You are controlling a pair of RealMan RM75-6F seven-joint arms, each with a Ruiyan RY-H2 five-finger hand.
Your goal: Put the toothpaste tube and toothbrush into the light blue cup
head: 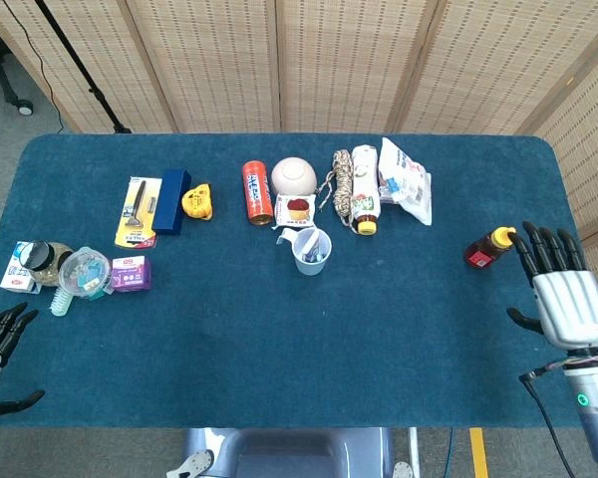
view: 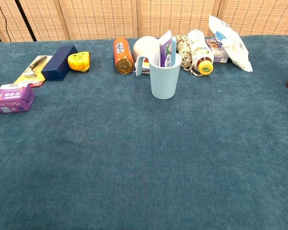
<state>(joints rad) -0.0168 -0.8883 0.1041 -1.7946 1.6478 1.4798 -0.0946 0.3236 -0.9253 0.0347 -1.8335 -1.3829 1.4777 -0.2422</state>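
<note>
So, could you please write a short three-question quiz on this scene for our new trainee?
1. True or false: the toothpaste tube stands inside the light blue cup.
2. Which item lies nearest the right hand? A) orange can B) red-brown bottle C) yellow tape measure
3. Fill in: the toothbrush stands in the ____.

Key: 1 true; 2 B; 3 light blue cup.
</note>
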